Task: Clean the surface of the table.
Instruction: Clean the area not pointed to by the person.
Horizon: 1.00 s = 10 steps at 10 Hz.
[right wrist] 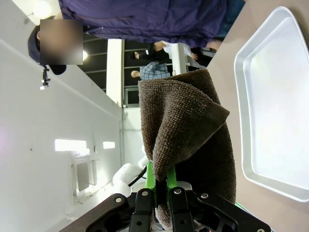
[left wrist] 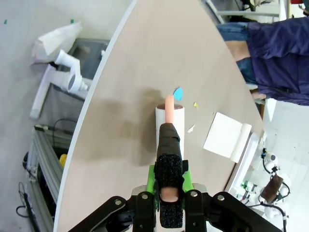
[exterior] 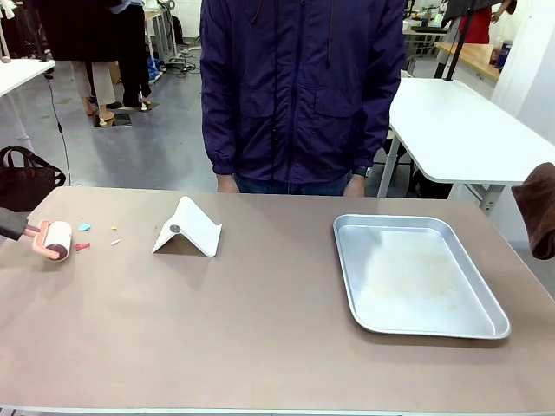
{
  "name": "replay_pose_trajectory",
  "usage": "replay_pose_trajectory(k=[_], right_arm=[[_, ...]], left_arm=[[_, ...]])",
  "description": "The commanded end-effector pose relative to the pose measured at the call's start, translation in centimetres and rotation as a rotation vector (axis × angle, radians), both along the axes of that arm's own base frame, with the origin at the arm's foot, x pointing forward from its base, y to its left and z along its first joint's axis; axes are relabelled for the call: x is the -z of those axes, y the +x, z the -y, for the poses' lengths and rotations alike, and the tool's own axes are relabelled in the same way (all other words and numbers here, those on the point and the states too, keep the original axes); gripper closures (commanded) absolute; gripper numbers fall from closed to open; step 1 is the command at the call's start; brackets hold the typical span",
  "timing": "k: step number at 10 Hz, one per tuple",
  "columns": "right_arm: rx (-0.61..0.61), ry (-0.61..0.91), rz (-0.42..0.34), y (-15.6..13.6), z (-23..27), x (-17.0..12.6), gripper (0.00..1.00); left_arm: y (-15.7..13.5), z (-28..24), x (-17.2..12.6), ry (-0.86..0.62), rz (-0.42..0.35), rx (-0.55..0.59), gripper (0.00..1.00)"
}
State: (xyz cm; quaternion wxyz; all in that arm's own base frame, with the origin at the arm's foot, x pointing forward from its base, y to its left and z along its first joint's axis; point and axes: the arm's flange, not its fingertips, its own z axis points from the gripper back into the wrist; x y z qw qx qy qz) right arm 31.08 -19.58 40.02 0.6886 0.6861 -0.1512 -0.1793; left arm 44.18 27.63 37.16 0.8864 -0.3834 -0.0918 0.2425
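**A:** Why is the roller (exterior: pixel 56 240) sitting at the far left of the table (exterior: pixel 260 338)?

**B:** The left gripper (left wrist: pixel 169 186) is clamping its taped handle with the jaws shut on it. The drum seems to be resting on the top, just beside the scraps (exterior: pixel 84 227), which are blue, red, yellow and white bits. I'm guessing it's lining up to roll over them.

**A:** And the right gripper (right wrist: pixel 161 191)?

**B:** It's pinching a brown cloth (right wrist: pixel 186 140) tight and holding it in the air by the table's right edge, beyond the tray (exterior: pixel 416 276). It's probably waiting to wipe.

**A:** What else is lying on the top?

**B:** A white folded stand (exterior: pixel 186 228) is sitting right of the scraps, well apart from the tray. The tray is lying empty on the right. The matte brown table is stretching across the whole near scene.

**A:** And the room?

**B:** A person (exterior: pixel 299 87) in a dark purple jacket is standing at the far edge with hands down. A white table (exterior: pixel 460 130) is standing behind at the far right, and a dark bag (exterior: pixel 26 178) is sitting at the far left.
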Motion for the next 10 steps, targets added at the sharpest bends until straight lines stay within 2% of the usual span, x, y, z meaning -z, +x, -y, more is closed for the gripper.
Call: replay_pose_trajectory(k=[1,6,10], right_arm=[[0.007,0.023,0.019,0.0,0.1,-0.4,0.9],[0.007,0.023,0.019,0.0,0.1,-0.4,0.9],[0.007,0.023,0.019,0.0,0.1,-0.4,0.9]], left_arm=[[-0.5,1.1,0.1,0.021,0.07,-0.013,0.97],[-0.2,1.9,1.6,0.057,0.032,-0.011,0.97],[0.5,3.7,2.9,0.015,0.093,0.03,0.97]])
